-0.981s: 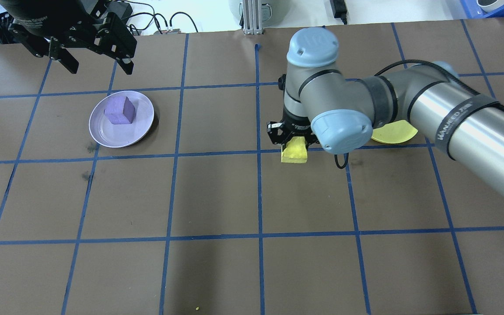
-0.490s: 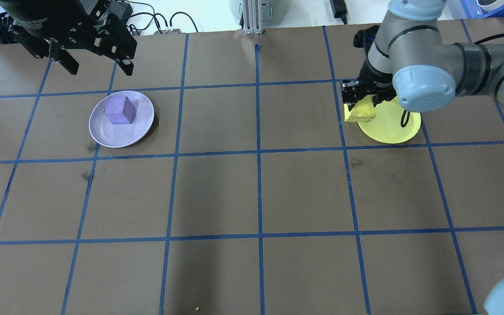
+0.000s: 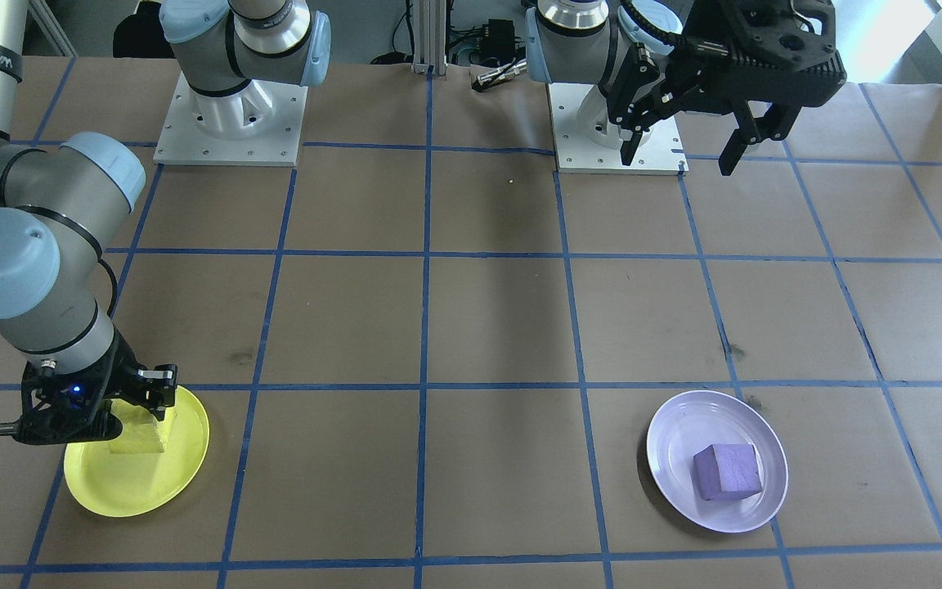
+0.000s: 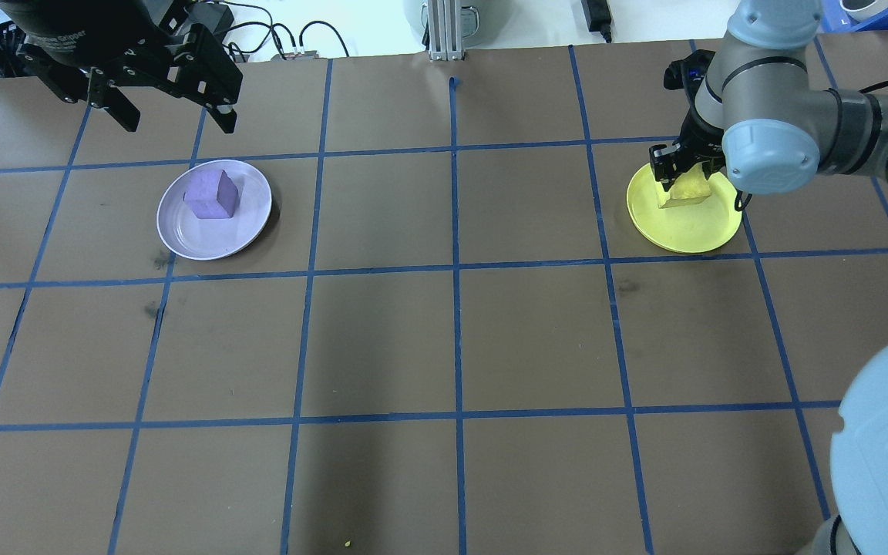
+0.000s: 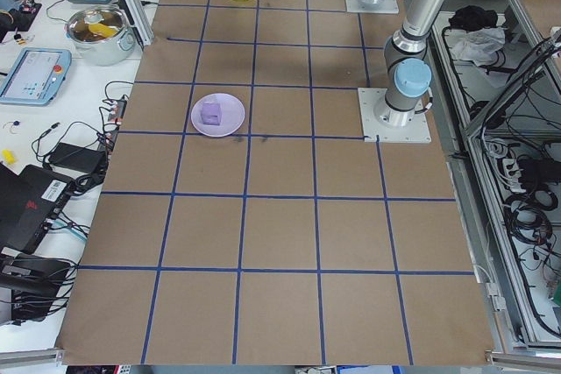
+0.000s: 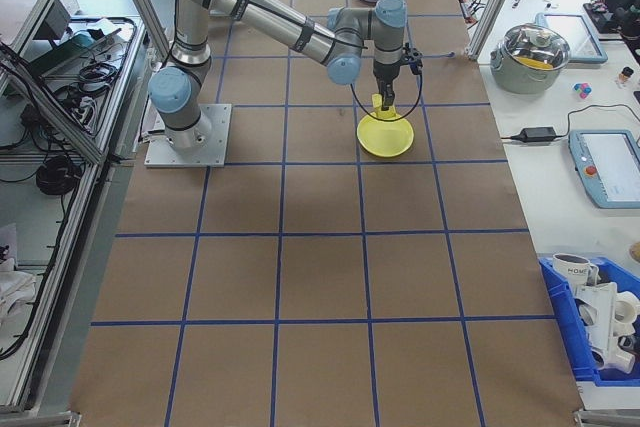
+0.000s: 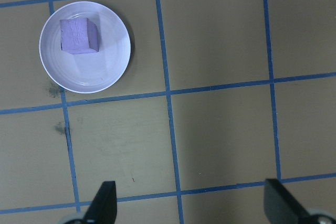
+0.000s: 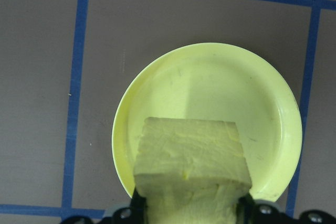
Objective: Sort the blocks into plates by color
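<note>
A: Right pincer (image 4: 685, 182)?
B: Clamped on the bright yellow rough cube (image 4: 684, 192), over the round yellow plastic plate (image 4: 687, 230), at its middle (contact with plate unclear).
A: Left pincer (image 4: 170, 108)?
B: Fingers spread wide, holding nothing, hanging above the brown tabletop (image 4: 413, 331) beside the pale lavender plate (image 4: 247, 225). Purple cube (image 4: 213, 195) sits in that plate.

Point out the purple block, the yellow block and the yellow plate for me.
purple block (image 4: 213, 196): overhead view, its top face.
yellow block (image 8: 191, 163): right wrist view, its near face.
yellow plate (image 4: 691, 231): overhead view, bare floor near its front rim.
</note>
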Tool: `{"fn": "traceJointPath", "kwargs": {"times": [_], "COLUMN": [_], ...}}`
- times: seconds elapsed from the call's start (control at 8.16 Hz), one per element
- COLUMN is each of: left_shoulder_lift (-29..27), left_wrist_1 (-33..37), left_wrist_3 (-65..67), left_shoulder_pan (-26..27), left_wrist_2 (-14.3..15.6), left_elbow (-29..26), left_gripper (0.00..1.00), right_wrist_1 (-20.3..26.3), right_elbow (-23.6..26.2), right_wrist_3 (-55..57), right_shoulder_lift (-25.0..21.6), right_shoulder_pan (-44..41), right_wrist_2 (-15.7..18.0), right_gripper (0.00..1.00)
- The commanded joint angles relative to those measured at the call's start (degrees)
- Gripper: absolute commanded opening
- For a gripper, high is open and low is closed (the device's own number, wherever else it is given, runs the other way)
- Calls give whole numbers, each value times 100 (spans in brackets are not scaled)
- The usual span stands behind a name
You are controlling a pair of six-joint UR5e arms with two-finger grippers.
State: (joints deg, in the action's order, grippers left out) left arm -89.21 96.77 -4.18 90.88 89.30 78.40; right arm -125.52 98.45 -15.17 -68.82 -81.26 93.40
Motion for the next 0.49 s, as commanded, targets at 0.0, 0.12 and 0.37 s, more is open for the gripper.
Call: {"fn": "traceJointPath", "kwargs": {"times": [0.0,0.12,0.37], "left_shoulder_lift": [0,0,0], "left_wrist_1": [0,0,0], "left_wrist_3": [31,31,57], "left_shoulder_pan": [18,18,44], "left_wrist_2": [8,8,8], "left_elbow": [0,0,17], "left_gripper": [100,100,100], "right_wrist_1": [-78,-87,-69], "right_elbow": [7,-2,-80], "right_wrist_3": [-145,-144,-162], "right_shoulder_lift": [246,272,212], "right_shoulder_pan": [23,32,32], "right_wrist_2": [108,91,99], "right_gripper": [14,66,100]}}
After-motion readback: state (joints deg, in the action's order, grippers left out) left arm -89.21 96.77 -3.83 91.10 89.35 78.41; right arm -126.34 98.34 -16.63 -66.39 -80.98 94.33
